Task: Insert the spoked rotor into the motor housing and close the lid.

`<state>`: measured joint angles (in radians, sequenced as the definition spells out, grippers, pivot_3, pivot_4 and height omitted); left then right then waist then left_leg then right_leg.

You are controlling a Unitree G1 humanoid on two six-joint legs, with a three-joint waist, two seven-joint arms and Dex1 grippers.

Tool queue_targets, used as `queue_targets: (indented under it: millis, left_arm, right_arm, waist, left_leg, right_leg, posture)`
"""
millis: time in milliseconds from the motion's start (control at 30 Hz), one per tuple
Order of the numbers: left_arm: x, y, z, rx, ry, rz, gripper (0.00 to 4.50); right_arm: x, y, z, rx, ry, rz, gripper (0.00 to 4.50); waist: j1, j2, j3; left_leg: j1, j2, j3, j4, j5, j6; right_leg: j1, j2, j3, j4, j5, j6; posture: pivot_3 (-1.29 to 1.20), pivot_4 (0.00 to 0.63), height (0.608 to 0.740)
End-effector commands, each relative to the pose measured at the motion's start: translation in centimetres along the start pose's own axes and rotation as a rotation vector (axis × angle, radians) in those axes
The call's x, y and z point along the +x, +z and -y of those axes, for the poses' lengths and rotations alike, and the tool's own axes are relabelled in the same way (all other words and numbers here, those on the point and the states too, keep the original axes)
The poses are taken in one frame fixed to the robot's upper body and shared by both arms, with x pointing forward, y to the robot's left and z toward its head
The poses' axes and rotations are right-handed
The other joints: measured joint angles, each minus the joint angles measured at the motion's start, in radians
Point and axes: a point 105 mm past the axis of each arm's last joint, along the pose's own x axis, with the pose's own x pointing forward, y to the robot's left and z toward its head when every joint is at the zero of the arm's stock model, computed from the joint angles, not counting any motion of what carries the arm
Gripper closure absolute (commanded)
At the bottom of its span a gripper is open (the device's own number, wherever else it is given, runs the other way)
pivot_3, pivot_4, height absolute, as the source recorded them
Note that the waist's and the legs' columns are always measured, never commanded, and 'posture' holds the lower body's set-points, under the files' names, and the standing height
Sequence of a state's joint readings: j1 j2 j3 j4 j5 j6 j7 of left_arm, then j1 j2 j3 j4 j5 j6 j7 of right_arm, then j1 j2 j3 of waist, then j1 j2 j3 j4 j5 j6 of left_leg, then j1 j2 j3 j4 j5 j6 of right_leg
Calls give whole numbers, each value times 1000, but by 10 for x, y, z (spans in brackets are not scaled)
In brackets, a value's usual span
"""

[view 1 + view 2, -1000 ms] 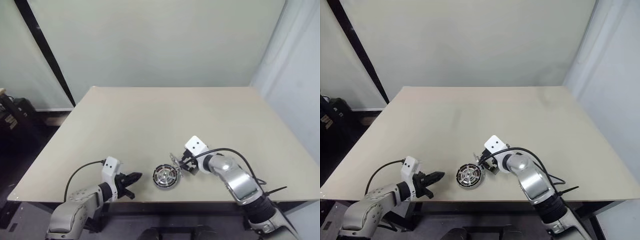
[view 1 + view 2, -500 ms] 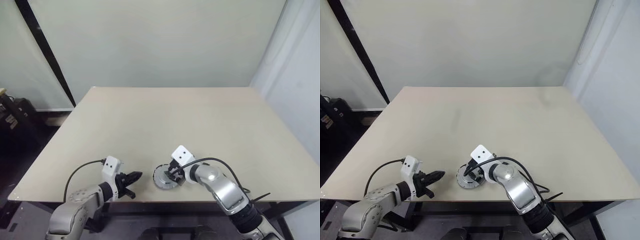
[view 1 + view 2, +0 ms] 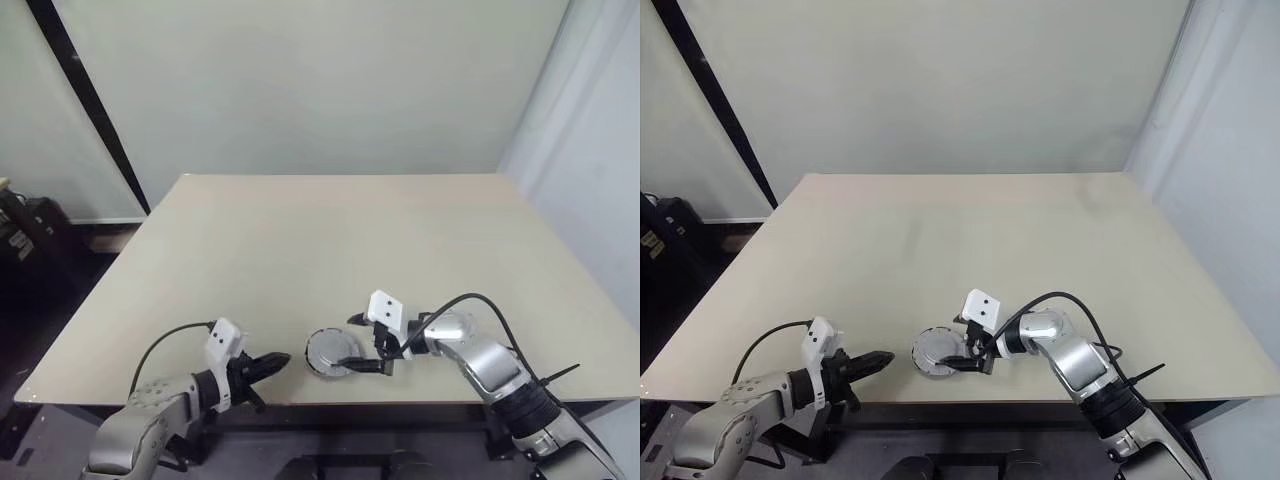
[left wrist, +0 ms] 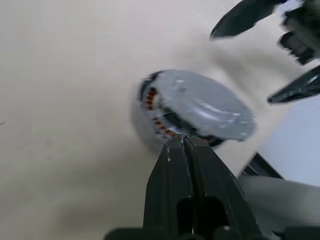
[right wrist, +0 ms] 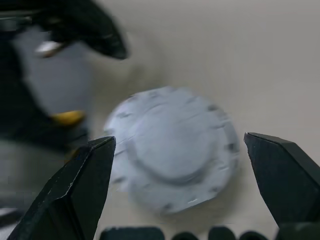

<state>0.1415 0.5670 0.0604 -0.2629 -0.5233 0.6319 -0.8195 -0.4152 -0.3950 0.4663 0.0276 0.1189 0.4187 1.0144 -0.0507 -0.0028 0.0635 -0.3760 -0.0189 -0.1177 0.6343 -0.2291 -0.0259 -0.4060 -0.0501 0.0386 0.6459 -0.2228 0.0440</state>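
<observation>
The left claw hangs at the near edge of the counter, its two black fingers clenched tight together with nothing between them. It points toward the housing and stops just short of it; from the left wrist the tips seem to meet the housing's near side, but the head views show a gap of bare counter between them.

The housing sits near the front edge of the counter, a little left of the middle, between the two claws. The lid lies on top of it as a flat grey disc covering the whole top. In the left wrist view the lid looks tilted or not fully seated, since copper-orange windings show in a gap under its edge on the side facing the left claw. Whether it is pressed home all the way round I cannot tell. The rotor cannot be made out under the lid.

Just right of the housing is the right claw, released, its fingers spread wide and pointing left toward the lid. One finger lies low beside the lid's near right edge, the other is raised above and behind it. The right wrist view frames the grey lid between the two spread fingers, with nothing gripped and the left claw blurred beyond it.

Beyond these things the counter stretches bare to a pale wall.
</observation>
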Motion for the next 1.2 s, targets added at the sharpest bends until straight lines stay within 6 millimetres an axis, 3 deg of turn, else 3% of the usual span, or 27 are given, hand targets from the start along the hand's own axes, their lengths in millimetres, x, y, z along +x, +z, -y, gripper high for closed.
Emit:
queue_targets:
  millis: [33,433,900,1033,1200]
  left_arm:
    - [-1,11,-1,49,-20,19,4500]
    - [-7,8,-4,70,-31,-18,4500]
    - [-8,9,-4,94,-15,-19,4500]
    - [-6,10,-5,102,-11,-16,4500]
    - [-3,11,-6,107,-8,-14,4500]
  right_arm:
    - [2,10,2,-59,57,31,12]
    - [24,8,12,-69,90,49,12]
    - [30,-3,24,-39,58,14,12]
    - [30,-1,26,-21,39,26,1155]
    - [33,8,26,40,7,63,1155]
  waist:
    - [0,0,0]
    - [1,0,0]
    - [0,0,0]
    - [0,1,0]
    - [0,1,0]
  left_leg:
    - [0,0,0,0,0,0]
    - [0,0,0,1,0,0]
    - [2,0,0,7,0,0]
    - [2,0,0,9,0,0]
    - [2,0,0,9,0,0]
  right_leg:
    - [0,0,0,0,0,0]
    - [0,0,0,2,1,1]
    - [-1,1,1,12,0,-1]
    - [0,1,1,12,0,-1]
    - [0,1,1,13,0,-1]
  posture:
    - [0,0,740]
    - [0,0,740]
    - [0,0,740]
    - [0,0,740]
    - [0,0,740]
